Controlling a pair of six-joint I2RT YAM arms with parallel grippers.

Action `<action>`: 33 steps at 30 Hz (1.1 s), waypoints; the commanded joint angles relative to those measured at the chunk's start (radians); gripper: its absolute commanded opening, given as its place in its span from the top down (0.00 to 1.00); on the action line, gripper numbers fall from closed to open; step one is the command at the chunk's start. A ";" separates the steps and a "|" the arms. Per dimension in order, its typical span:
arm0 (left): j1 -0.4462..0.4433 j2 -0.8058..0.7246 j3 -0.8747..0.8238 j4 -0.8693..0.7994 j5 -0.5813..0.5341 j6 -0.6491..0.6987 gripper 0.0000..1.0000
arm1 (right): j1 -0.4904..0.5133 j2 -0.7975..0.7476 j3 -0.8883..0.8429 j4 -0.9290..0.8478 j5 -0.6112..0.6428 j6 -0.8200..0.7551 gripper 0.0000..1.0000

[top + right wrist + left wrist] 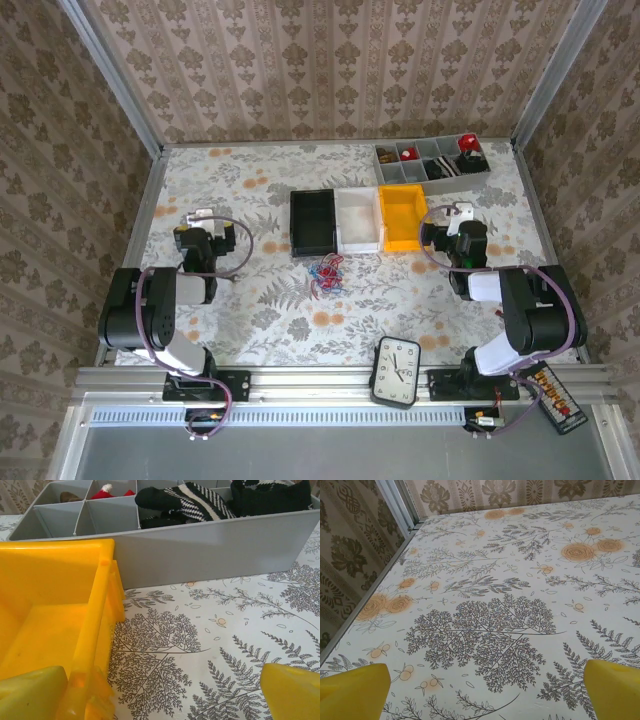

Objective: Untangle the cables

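The cables (327, 272) lie as a small red, blue and whitish tangle on the floral table, just in front of the black bin (313, 222). My left gripper (203, 222) hangs at the left side, far from the tangle; its yellow fingertips (355, 690) stand wide apart over bare cloth, open and empty. My right gripper (455, 222) sits at the right, beside the yellow bin (402, 217); its fingertips (292, 690) are spread, open, with nothing between them. The yellow bin's wall (92, 630) is close to the left finger.
Black, white (359, 220) and yellow bins stand in a row at mid table. A grey divided tray (430, 163) with small items and striped cloth (200, 502) sits at the back right. A clock (397, 372) rests at the front edge. Metal posts frame the table.
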 commanded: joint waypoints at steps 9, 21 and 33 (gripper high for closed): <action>-0.002 0.000 0.002 0.022 0.013 0.017 0.00 | -0.001 0.004 0.010 0.006 -0.023 -0.004 0.00; 0.006 -0.002 0.010 0.005 0.084 0.033 0.00 | 0.001 0.004 0.010 0.005 -0.023 -0.004 0.00; 0.010 -0.003 0.011 0.001 0.093 0.030 0.00 | -0.001 0.002 0.008 0.006 -0.025 -0.003 0.00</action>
